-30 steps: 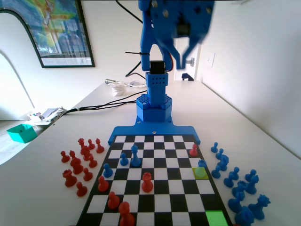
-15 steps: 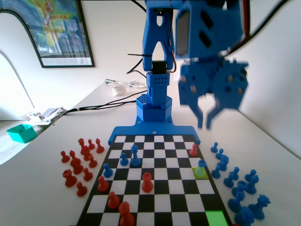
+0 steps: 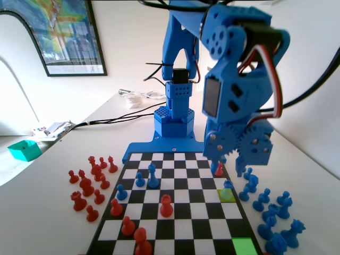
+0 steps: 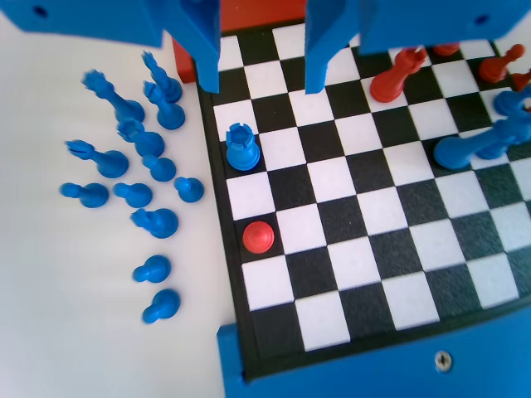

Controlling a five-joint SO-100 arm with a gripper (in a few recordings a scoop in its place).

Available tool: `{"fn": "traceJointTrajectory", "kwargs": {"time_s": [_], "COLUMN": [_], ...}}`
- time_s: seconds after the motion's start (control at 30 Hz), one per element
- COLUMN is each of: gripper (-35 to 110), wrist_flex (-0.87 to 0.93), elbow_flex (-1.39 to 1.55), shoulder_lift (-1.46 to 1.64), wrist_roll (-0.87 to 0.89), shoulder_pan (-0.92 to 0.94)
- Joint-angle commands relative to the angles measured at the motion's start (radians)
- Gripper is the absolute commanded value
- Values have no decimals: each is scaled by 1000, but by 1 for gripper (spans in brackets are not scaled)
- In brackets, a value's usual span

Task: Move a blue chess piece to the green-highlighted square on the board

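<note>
My gripper (image 3: pixel 227 169) hangs low over the board's (image 3: pixel 175 213) right side in the fixed view, jaws open and empty. In the wrist view the gripper (image 4: pixel 260 88) shows its two jaws apart, with a short blue chess piece (image 4: pixel 242 145) just beyond their tips, near the left jaw. Its top looks notched there. This blue piece (image 3: pixel 227 185) stands on the duller yellow-green square (image 3: pixel 227 195) in the edge column. The bright green square (image 3: pixel 244 246) lies bare at the near right corner. Two small blue pawns (image 3: pixel 121 192) stand on the board's left side.
A red pawn (image 4: pixel 258 236) stands two squares from the blue piece, close under the gripper. Spare blue pieces (image 3: pixel 271 212) crowd the table right of the board, and red ones (image 3: pixel 90 183) sit to its left. A tall blue piece (image 3: pixel 153 175) and several red pieces (image 3: pixel 166 205) stand mid-board.
The gripper has swung down from high above the arm's base to the board's right side, ending low over the piece on the yellow-green square. No piece has moved.
</note>
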Motion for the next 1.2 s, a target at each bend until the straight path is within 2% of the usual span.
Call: {"fn": "traceJointTrajectory", "kwargs": {"time_s": [0.0,0.53,1.17], "gripper": [16,17,16], "wrist_flex": [-40,-178,-238], "elbow_flex": [8,83,118], "shoulder_lift": [14,-38,-94], "wrist_roll": [-37,-117,-160], "shoulder_pan": [-2,-60,-69]}}
